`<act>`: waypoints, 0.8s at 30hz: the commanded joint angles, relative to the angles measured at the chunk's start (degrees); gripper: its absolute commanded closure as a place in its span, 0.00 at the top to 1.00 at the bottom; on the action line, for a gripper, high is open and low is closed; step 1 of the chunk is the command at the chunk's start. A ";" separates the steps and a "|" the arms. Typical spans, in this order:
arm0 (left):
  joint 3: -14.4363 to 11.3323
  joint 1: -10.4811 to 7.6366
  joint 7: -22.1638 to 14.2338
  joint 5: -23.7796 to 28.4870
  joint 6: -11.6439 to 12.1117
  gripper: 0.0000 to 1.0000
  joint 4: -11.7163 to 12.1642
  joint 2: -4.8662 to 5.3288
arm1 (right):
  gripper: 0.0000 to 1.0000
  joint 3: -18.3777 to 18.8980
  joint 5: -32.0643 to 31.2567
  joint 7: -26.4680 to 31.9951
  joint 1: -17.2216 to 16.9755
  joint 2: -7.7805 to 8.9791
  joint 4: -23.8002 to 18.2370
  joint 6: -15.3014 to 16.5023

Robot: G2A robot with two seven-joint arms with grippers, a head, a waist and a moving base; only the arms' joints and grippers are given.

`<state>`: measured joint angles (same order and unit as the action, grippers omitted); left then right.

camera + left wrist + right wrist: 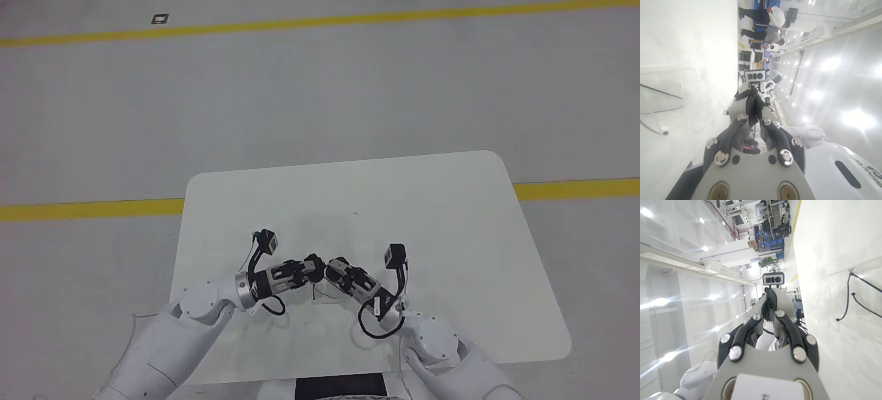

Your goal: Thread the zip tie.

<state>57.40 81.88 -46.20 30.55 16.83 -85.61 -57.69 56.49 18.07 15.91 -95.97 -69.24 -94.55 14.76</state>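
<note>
Both arms meet tip to tip above the near middle of the white table [450, 200]. My left gripper [312, 267] has its dark fingers pressed together [753, 92]. My right gripper [332, 268] points straight at it, fingers likewise shut [769, 292]. I cannot make out whether a tie is pinched between either pair. Black zip ties [660, 91] lie loose on the table beside the grippers, one with its square head [665, 133] showing. The same zip ties [847, 298] curve across the tabletop in the right wrist view.
The loose ties lie in or on a clear plastic tray or sheet [687, 85] [866, 275] flat on the table. The table's near edge is close behind both arms. Bare tabletop extends to the far and right sides.
</note>
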 commanded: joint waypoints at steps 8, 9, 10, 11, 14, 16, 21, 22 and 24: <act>0.18 -0.30 -0.11 0.16 0.06 0.00 0.62 0.06 | 1.00 1.36 0.90 -0.51 -0.15 -0.01 0.16 0.32; 0.30 -0.25 -0.19 0.20 0.16 0.00 0.66 0.09 | 1.00 1.67 0.95 -0.56 -0.27 0.03 0.11 0.38; 0.44 -0.19 -0.28 0.26 0.25 0.00 0.68 0.13 | 1.00 1.98 1.02 -0.56 -0.39 0.07 0.04 0.42; 0.69 -0.05 -0.33 0.31 0.54 0.00 0.66 0.20 | 1.00 2.46 1.09 -0.62 -0.56 0.14 -0.06 0.45; 1.27 0.38 -0.71 0.35 0.97 0.00 0.50 0.39 | 1.00 3.50 1.21 -0.60 -0.92 0.29 -0.26 0.44; 1.80 0.77 -1.07 0.43 1.17 0.00 0.32 0.57 | 1.00 4.11 1.32 -0.58 -1.13 0.36 -0.31 0.35; 2.75 1.40 -2.20 0.80 1.58 0.00 0.11 0.91 | 1.00 4.43 1.68 -0.59 -1.26 0.35 -0.15 0.25; 2.94 1.43 -2.44 1.02 1.86 0.00 -0.02 0.95 | 1.00 4.43 1.68 -0.59 -1.26 0.35 -0.15 0.25; 2.94 1.43 -2.44 1.02 1.86 0.00 -0.02 0.95 | 1.00 4.43 1.68 -0.59 -1.26 0.35 -0.15 0.25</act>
<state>60.34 83.32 -48.68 31.57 18.69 -85.63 -56.74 60.92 19.76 15.31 -97.24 -68.90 -94.69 15.00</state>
